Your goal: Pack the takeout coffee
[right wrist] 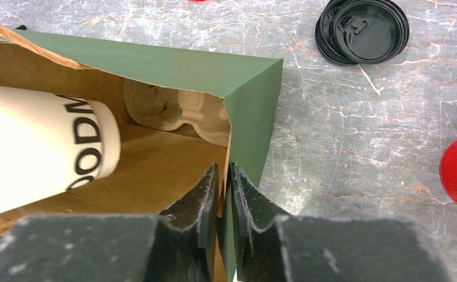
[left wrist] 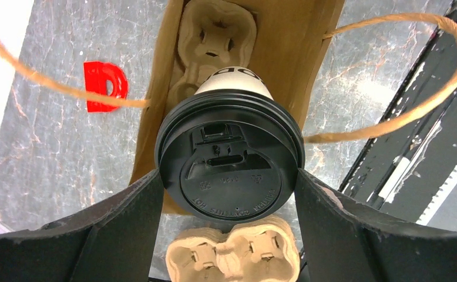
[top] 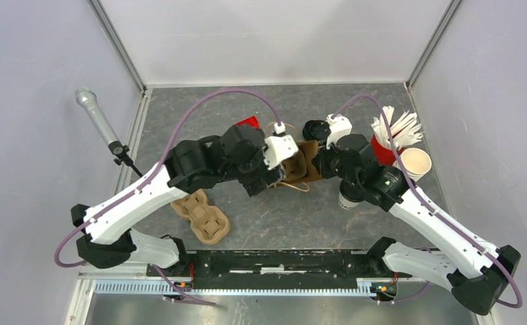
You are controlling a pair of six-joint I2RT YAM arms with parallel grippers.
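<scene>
My left gripper (left wrist: 229, 177) is shut on a takeout coffee cup (left wrist: 231, 160), cream-white with a black lid, gripping it at the lid's rim. The cup hangs in the mouth of a paper bag (left wrist: 299, 53) that is brown inside and green outside. A pulp cup carrier (left wrist: 217, 35) lies in the bag's bottom. My right gripper (right wrist: 225, 176) is shut on the bag's side wall (right wrist: 247, 117) and holds it open. The cup's body (right wrist: 38, 147) shows inside the bag. In the top view a second lidded cup (top: 347, 199) stands partly hidden under my right arm.
A spare pulp carrier (top: 201, 215) lies at the front left. A stack of black lids (right wrist: 361, 29) sits behind the bag. A red cup of white sticks (top: 391, 135) and a stack of lidless cream cups (top: 415, 162) stand at the right. A red piece (left wrist: 104, 85) lies left of the bag.
</scene>
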